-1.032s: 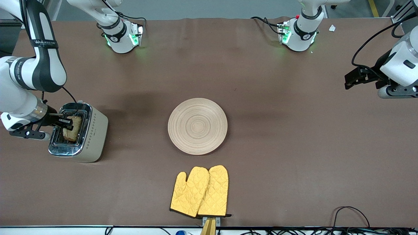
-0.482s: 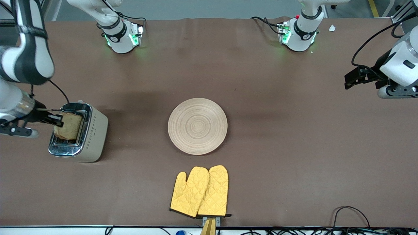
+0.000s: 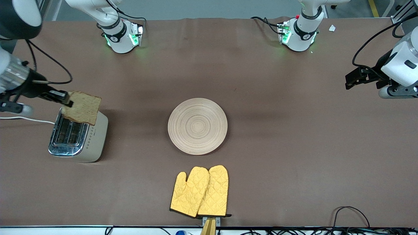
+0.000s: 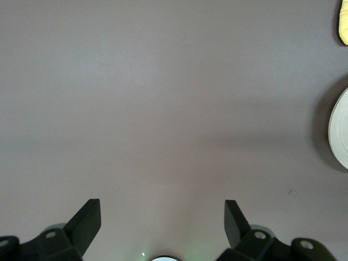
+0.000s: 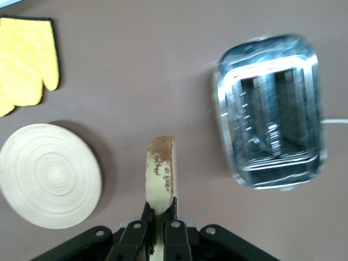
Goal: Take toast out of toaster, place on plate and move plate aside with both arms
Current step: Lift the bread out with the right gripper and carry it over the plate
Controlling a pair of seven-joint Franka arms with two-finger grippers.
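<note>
My right gripper (image 3: 67, 100) is shut on the toast (image 3: 82, 107), a brown wholegrain slice, and holds it in the air over the toaster (image 3: 78, 135). In the right wrist view the toast (image 5: 160, 176) shows edge-on between my fingers, with the toaster (image 5: 270, 126) beside it. The plate (image 3: 197, 126), round pale wood with ring grain, lies bare at the table's middle and shows in the right wrist view (image 5: 48, 175). My left gripper (image 3: 351, 80) waits open and empty in the air at the left arm's end of the table; its wrist view shows the plate's edge (image 4: 340, 133).
A pair of yellow quilted oven mitts (image 3: 200, 192) lies nearer to the front camera than the plate. The toaster's slots show empty. Both arm bases (image 3: 120, 34) stand along the table's back edge. Cables (image 3: 351, 215) lie at the front edge.
My right gripper has lifted the toast up out of the toaster's slot, and the slice now hangs clear above the toaster. The left arm has not moved.
</note>
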